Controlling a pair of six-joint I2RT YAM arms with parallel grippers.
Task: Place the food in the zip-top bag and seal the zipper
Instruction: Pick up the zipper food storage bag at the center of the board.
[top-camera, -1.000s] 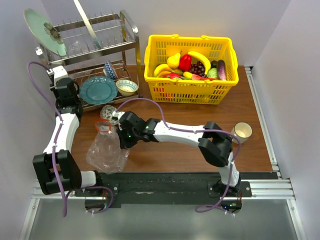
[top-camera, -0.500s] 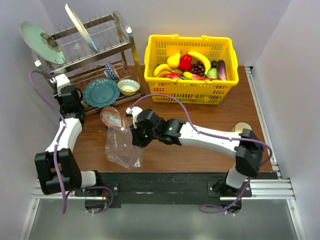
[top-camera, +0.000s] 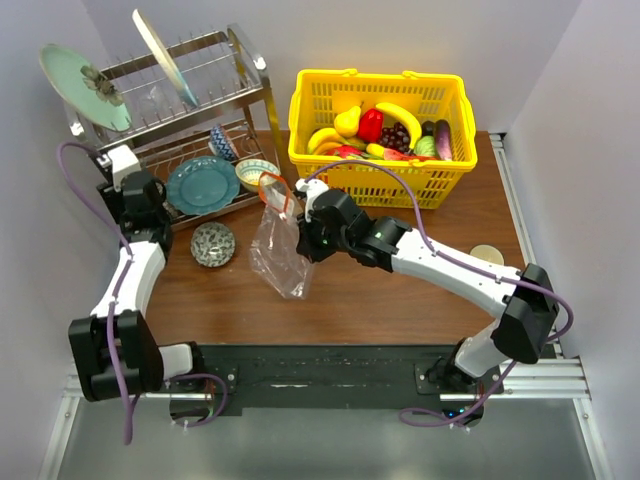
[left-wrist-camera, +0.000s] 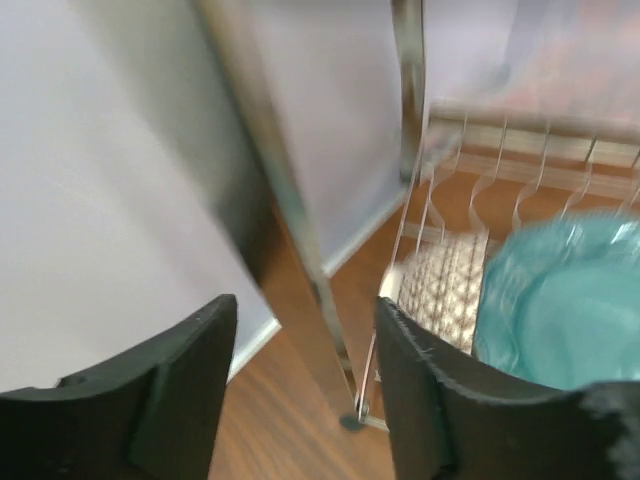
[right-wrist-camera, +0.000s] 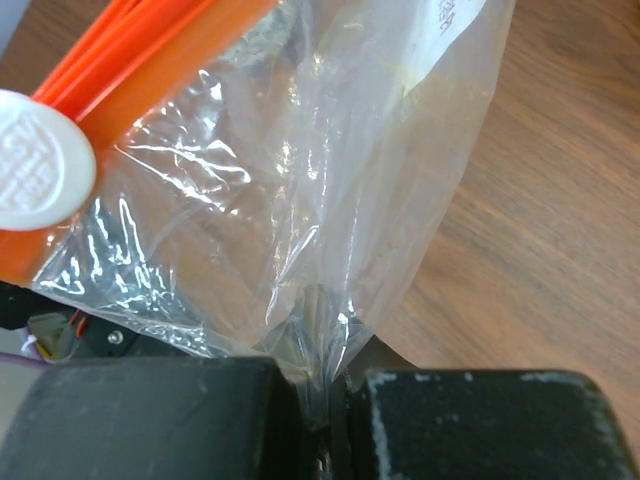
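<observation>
Progress notes:
- I am seeing the right gripper (top-camera: 298, 240) clamping together on a fold of the zip-top bag (top-camera: 280, 258). In the right wrist view the film is bunching where the two pads are pressing shut.
- The bag is hanging off the table (top-camera: 400, 290), left of the middle and toward the far edge. It is just off the near-left corner of the yellow basket (top-camera: 380, 182).
- The zipper (top-camera: 274, 190) is riding at the top of the bag, curled into a loop. That suggests the mouth is standing open, but I cannot be sure.
- I am judging the bag empty, as only clear film and wood are showing through it.
- All the food (top-camera: 385, 135) I can find is sitting in the basket at the far edge, right of the middle. That includes the eggplant (top-camera: 442, 138), the grape bunch (top-camera: 398, 135), a red piece (top-camera: 371, 123) and a green piece (top-camera: 425, 146).
- The left gripper (left-wrist-camera: 300, 350) is hovering at the far-left corner beside the dish rack (top-camera: 268, 95). Its jaws are standing apart with nothing between them, and its camera is looking at the teal plate (top-camera: 200, 185).
- So nothing is loaded yet. Every piece is waiting to go in, and the sealing is waiting after that.

Writing:
- I am reading no brand anywhere.
- A white round slider (right-wrist-camera: 30, 165) on the zipper is showing raised marks that I cannot make out.
- Faint dark print near the bag's top edge is too small to read.
</observation>
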